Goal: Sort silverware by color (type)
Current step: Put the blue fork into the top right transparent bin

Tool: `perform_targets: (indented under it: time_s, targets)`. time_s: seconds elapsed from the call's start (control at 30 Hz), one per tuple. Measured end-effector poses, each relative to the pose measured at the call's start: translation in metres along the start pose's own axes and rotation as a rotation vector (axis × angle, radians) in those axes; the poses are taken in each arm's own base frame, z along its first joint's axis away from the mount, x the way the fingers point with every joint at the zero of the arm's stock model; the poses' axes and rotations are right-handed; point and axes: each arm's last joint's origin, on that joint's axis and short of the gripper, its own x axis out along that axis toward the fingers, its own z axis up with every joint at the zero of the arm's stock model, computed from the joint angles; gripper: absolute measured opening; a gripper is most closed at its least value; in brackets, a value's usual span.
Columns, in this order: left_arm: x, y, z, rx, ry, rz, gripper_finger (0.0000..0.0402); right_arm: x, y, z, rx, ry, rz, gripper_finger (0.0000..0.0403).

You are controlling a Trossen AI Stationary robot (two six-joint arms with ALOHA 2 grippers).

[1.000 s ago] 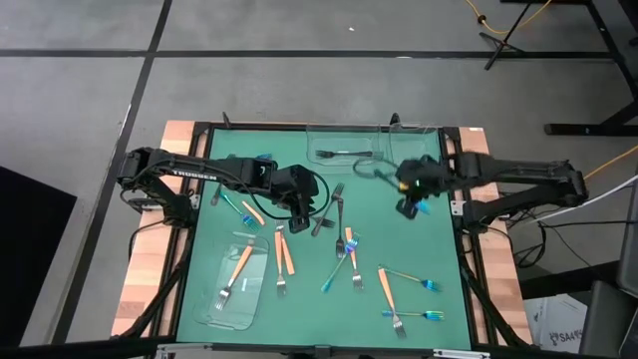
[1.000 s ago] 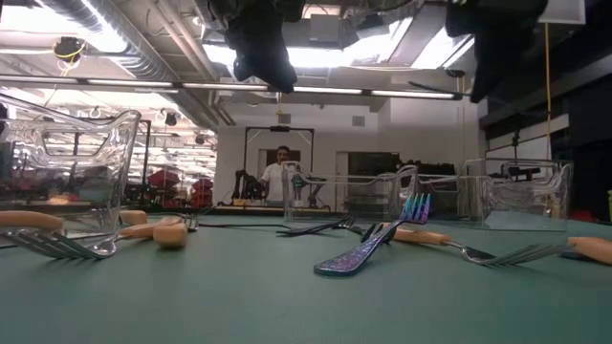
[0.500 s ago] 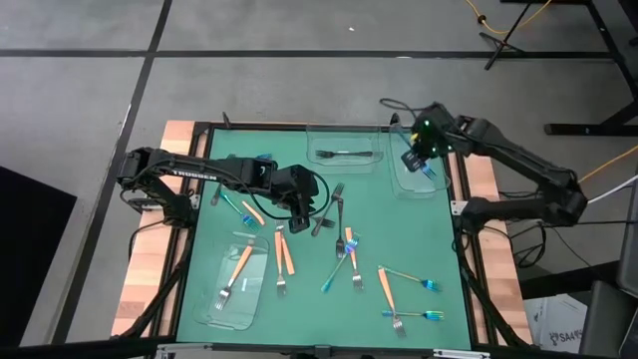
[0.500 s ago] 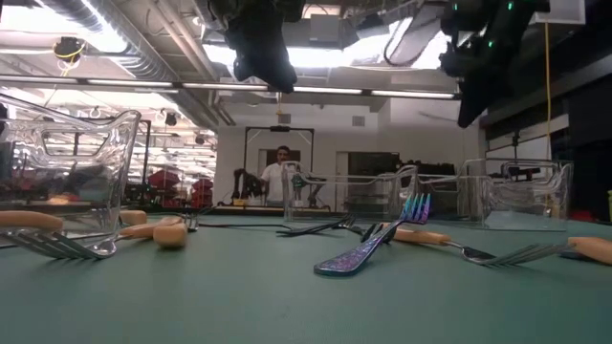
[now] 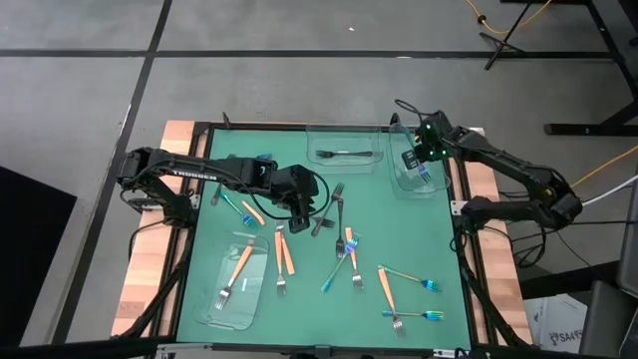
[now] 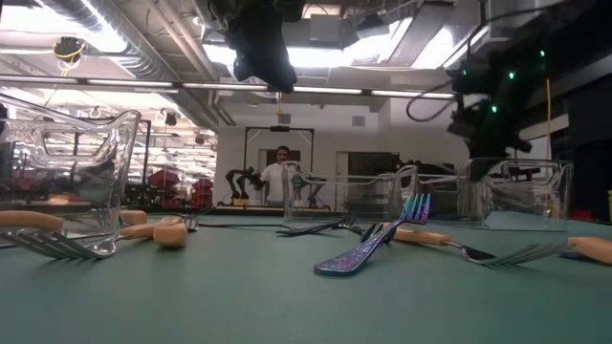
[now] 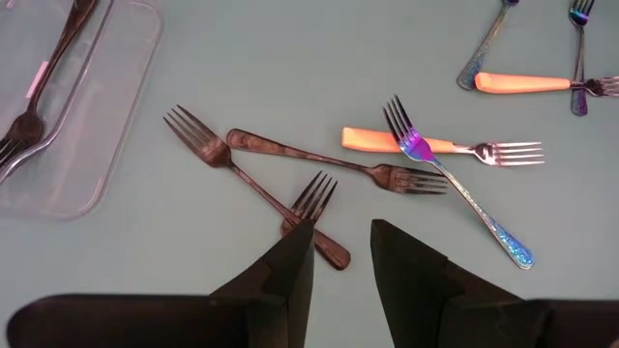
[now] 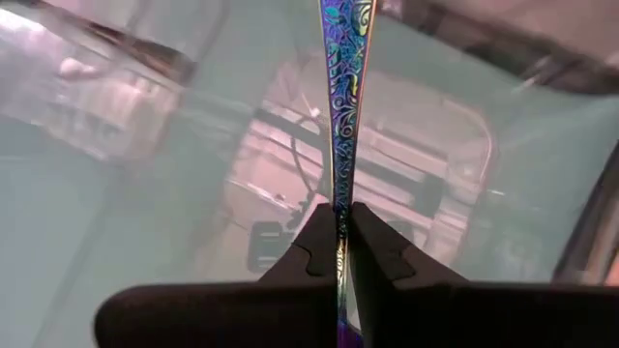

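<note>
My right gripper (image 8: 338,215) hangs over the clear tray (image 5: 404,184) at the table's far right, shut on an iridescent blue fork (image 8: 344,87). My left gripper (image 7: 340,246) stands open above the table's middle (image 5: 302,211), just over a few black forks (image 7: 253,181) lying flat. Orange-handled forks (image 5: 285,249) and more blue forks (image 5: 334,277) lie scattered over the near half. A black fork (image 5: 346,154) lies in the far middle tray, and an orange-handled fork (image 5: 239,267) in the near left tray. My right gripper pinches the blue fork's patterned handle (image 8: 340,191) between its two fingers. The fork lies across the fingertips, slanting down over the tray. It is lifted clear of the table; whether its far end touches the tray I cannot tell.
Three clear trays stand on the green mat: far middle (image 5: 371,140), far right, and near left (image 5: 214,311). In the low view the walls (image 6: 521,196) of the two far trays rise at the back. A person (image 6: 280,172) stands in the room beyond the table.
My right gripper has swung from over the mat's right middle toward the far right corner with the blue fork, rolling as it went. It has then sunk over the far right tray. It has stayed shut on the fork.
</note>
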Motion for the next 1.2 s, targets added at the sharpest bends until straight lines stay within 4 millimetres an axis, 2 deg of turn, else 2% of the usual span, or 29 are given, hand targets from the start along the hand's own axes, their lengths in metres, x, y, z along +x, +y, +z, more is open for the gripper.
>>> perform_targets:
  time_s: [0.17,0.43,1.2]
  targets:
    - [0.0,0.0,0.0,0.0,0.0,0.0,0.0099,0.018,-0.002,-0.018,-0.001,-0.005,0.003,0.0003]
    - [0.0,0.0,0.0,0.0,0.0,0.0,0.0099,0.029,-0.005,-0.037,0.004,0.054,-0.007,0.0003]
    - [0.0,0.0,0.0,0.0,0.0,0.0,0.0099,0.029,-0.005,-0.037,0.006,0.055,-0.007,0.0003]
